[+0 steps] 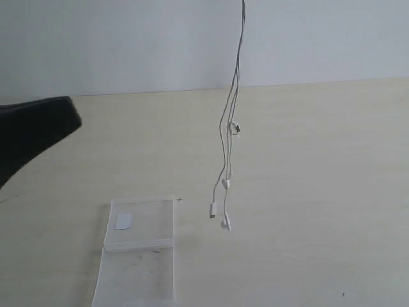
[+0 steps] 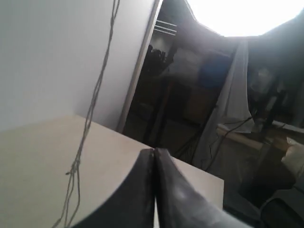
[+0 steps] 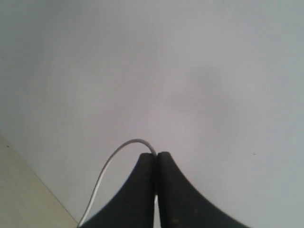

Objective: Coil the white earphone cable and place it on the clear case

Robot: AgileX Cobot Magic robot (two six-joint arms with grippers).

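Observation:
The white earphone cable (image 1: 231,128) hangs straight down from above the top of the exterior view, its earbuds and plug dangling just over the table. My right gripper (image 3: 156,154) is shut on the cable (image 3: 114,159), which loops out of its tips; this gripper is out of the exterior view. The clear case (image 1: 137,256) lies open and flat on the table at the lower left, with a small white sticker (image 1: 123,221) on its far panel. My left gripper (image 2: 154,151) is shut on nothing; it shows dark at the left edge (image 1: 38,131), apart from the hanging cable (image 2: 92,104).
A pale wooden table (image 1: 307,192) spreads under everything, with a white wall (image 1: 128,45) behind it. The left wrist view shows the table's far edge (image 2: 190,164) and a dark room with cables and cloth beyond.

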